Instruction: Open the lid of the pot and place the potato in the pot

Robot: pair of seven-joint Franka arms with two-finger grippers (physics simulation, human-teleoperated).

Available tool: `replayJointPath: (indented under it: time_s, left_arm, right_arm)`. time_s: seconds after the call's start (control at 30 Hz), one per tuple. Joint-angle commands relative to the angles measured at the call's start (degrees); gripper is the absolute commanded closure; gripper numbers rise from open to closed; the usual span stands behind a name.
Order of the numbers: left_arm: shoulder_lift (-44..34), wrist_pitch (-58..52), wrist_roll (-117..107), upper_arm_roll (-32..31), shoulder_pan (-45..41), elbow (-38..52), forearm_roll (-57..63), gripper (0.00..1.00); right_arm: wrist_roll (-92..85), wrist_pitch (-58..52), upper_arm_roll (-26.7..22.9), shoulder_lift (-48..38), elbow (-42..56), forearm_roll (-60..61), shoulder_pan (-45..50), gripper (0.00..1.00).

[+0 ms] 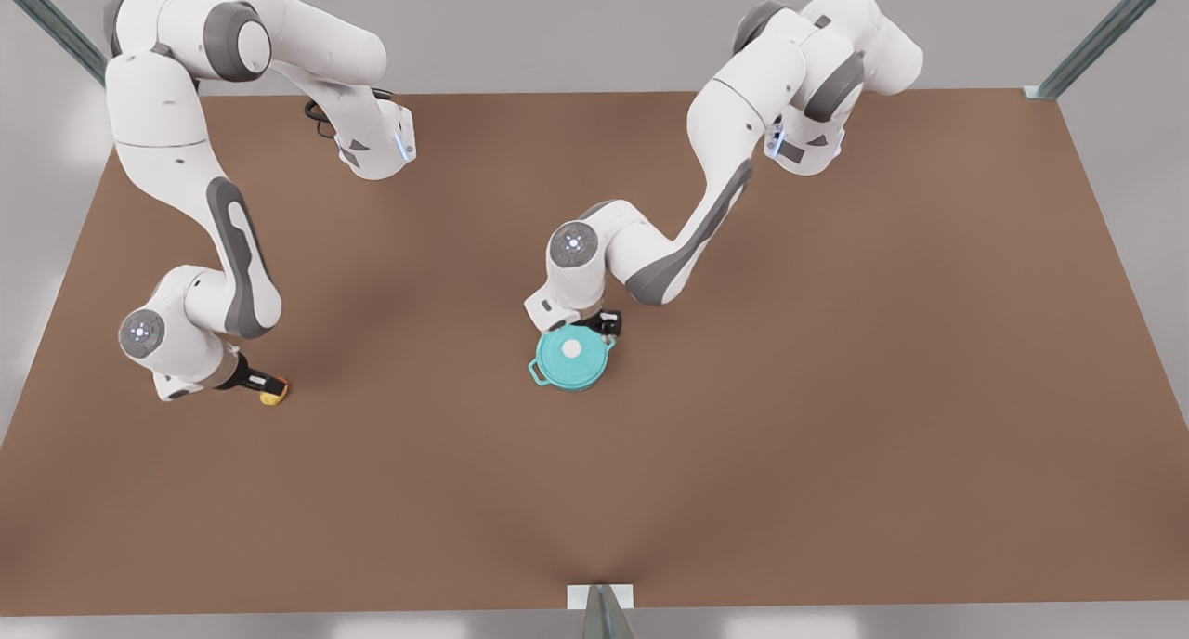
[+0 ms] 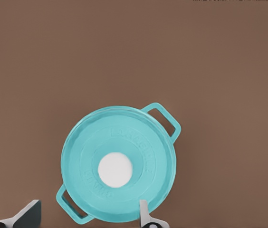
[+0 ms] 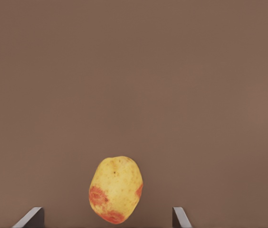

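Note:
The teal pot [image 1: 536,372] stands mid-table with the pot lid [image 1: 587,364] closed on it and the white knob [image 1: 571,348] at the lid's centre. My left gripper [image 1: 605,327] hovers at the pot's far edge, open and holding nothing. In the left wrist view the lid [image 2: 143,142] covers the pot [image 2: 166,119], and the left gripper [image 2: 87,216] spans the lid's near rim. The yellow potato [image 1: 272,397] lies on the table at the front view's left. My right gripper [image 1: 267,385] is open just over it. The right wrist view puts the potato [image 3: 116,189] between the right gripper's [image 3: 106,217] spread fingers.
The brown table [image 1: 836,388] stretches wide around both objects. Metal frame posts [image 1: 602,611] stand at the near edge and the far corners. Both arms' elbows reach in from the far side.

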Motion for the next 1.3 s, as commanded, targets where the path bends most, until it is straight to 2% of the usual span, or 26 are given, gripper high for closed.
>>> replayJointPath:
  time_s: [0.0,0.13,0.3,0.57,0.6,0.63,0.67,0.7,0.73,0.83,0.87,0.93,1.03,1.07,1.13,1.2,1.23,1.27]
  left_arm:
    - [1.29,9.45,-29.31,0.00,-0.39,0.13,0.28,0.00]
    - [3.76,14.81,-28.78,0.00,-0.57,0.57,0.37,0.00]
    - [4.02,14.29,-21.67,0.44,-0.48,-0.13,5.47,0.00]
    - [5.07,14.82,-21.31,0.44,-0.57,-0.66,5.82,0.00]
    - [5.07,14.73,-21.31,0.44,-0.57,-0.66,5.91,0.03]
    - [5.07,14.73,-21.40,0.44,-0.57,-0.66,5.91,0.23]
    - [5.07,14.64,-21.40,0.44,-0.57,-0.66,5.91,0.35]
    - [5.07,14.64,-21.31,0.52,-0.57,-0.66,5.91,0.42]
    - [4.99,14.47,-21.31,0.52,-0.57,-0.66,5.91,0.49]
    - [4.37,13.59,-21.22,0.61,-0.39,-0.57,5.82,0.57]
    - [4.37,11.66,-21.13,0.70,-0.22,-0.05,5.73,0.57]
    - [3.84,10.86,-19.29,1.40,2.33,0.48,5.64,0.57]
    - [4.72,11.74,-1.19,0.79,17.62,1.80,5.20,0.57]
    - [7.27,14.20,4.09,0.79,21.58,1.80,5.12,0.57]
    - [11.75,20.35,5.24,0.88,23.25,1.80,5.20,0.57]
    - [12.54,21.23,6.29,0.88,23.25,1.80,5.20,0.57]
    - [12.46,21.23,7.16,0.96,23.16,1.80,5.29,0.00]
    - [12.11,20.62,9.54,0.96,23.25,1.80,5.29,0.00]
  right_arm:
    - [1.43,7.27,0.13,0.21,-0.53,0.73,-0.03,0.00]
    - [1.17,10.43,0.13,2.32,-0.44,0.38,-0.03,0.00]
    - [1.08,12.98,0.04,3.99,-0.26,0.29,-0.03,0.00]
    - [1.17,15.09,0.22,3.73,-3.25,0.29,0.05,0.00]
    - [1.34,16.23,0.22,3.73,-3.86,0.29,0.14,0.00]
    - [1.52,16.67,0.31,3.73,-4.13,0.29,0.23,0.00]
    - [1.52,16.67,0.31,3.73,-4.13,0.29,0.23,0.00]
    - [1.52,16.67,0.31,3.73,-4.13,0.29,0.14,0.00]
    - [1.61,16.67,0.31,3.73,-4.13,0.29,0.14,0.06]
    - [1.61,16.67,0.31,3.82,-4.13,0.20,-0.03,0.17]
    - [1.61,16.76,0.31,3.82,-4.13,0.11,-0.03,0.17]
    - [1.61,16.76,0.31,3.82,-4.13,0.11,-0.12,0.26]
    - [1.52,16.93,0.31,4.08,-4.13,0.03,-0.47,0.27]
    - [1.52,17.46,0.31,4.08,-4.13,0.11,-0.47,0.27]
    - [1.61,17.55,0.31,4.08,-4.13,0.11,-0.47,0.29]
    - [1.61,17.55,0.31,4.08,-4.13,0.11,-0.38,0.28]
    - [1.61,17.46,0.31,4.08,-4.13,0.20,-0.30,0.26]
    - [1.61,17.46,0.39,3.99,-4.22,0.20,-0.21,0.26]
